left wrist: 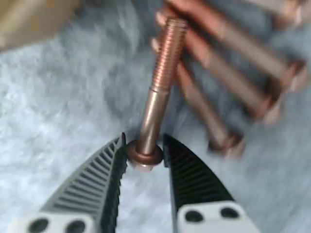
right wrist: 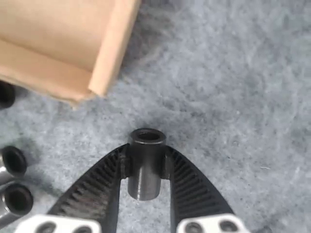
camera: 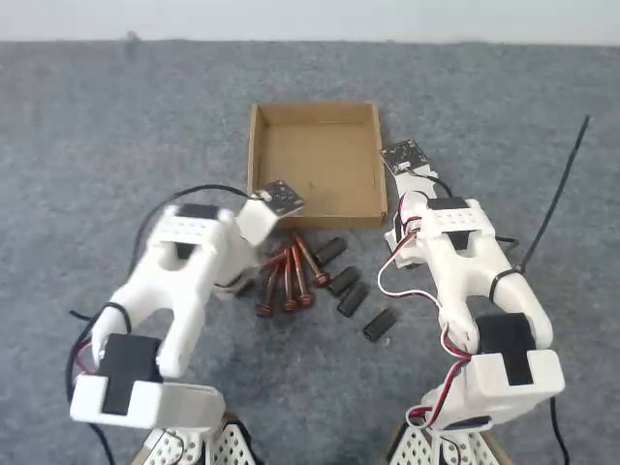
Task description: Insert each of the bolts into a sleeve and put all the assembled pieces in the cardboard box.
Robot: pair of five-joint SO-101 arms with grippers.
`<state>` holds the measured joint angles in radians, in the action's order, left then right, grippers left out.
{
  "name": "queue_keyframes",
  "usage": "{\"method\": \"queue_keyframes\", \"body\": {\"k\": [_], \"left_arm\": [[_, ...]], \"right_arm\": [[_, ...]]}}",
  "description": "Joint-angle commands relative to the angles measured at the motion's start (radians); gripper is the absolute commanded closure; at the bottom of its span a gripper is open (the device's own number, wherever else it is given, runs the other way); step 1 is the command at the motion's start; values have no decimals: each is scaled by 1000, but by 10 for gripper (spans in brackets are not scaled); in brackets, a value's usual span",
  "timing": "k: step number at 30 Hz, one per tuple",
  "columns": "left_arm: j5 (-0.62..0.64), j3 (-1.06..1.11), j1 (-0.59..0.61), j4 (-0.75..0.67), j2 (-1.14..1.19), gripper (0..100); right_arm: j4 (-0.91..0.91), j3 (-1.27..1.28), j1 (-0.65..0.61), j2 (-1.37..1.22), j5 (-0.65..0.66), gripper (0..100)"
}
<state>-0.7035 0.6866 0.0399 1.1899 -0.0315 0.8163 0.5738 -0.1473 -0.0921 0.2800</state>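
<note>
Here's the copper bolt [left wrist: 160,82], clamped by its flanged head in the left hand [left wrist: 144,148], with the threaded shank sticking out free and the loose bolts [camera: 289,276] lying beyond it. It's rigid metal, likely with some heft, and smooth enough to pivot between the pads, so the head looks like the sensible hold. The right hand [right wrist: 146,156] is closed across the sides of a black sleeve [right wrist: 145,177], bore open and unblocked, near a corner of the cardboard box [right wrist: 109,53]. The sleeve looks stiff, light and probably slick. Spare sleeves [camera: 347,291] lie between the arms on the grey tabletop [camera: 116,126].
</note>
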Motion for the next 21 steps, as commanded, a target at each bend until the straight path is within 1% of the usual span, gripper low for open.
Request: {"method": "queue_keyframes", "body": {"k": [1,5,7,9,14,18,21], "left_arm": [[-229,-203,120,164,-37,982],[-420,-429,236,310,-11,981],[-525,-507,272,371,15,981],[-588,-559,293,405,49,981],[-589,-621,293,382,157,980],[-539,-624,298,284,232,980],[-525,-624,299,230,269,979]], "right_arm": [[-22,-11,7,62,-12,992],[-22,-11,7,62,-12,992],[-22,-11,7,62,-12,992],[-22,-11,7,62,-12,992],[-22,-11,7,62,-12,992],[-22,-11,7,62,-12,992],[-22,-11,7,62,-12,992]]}}
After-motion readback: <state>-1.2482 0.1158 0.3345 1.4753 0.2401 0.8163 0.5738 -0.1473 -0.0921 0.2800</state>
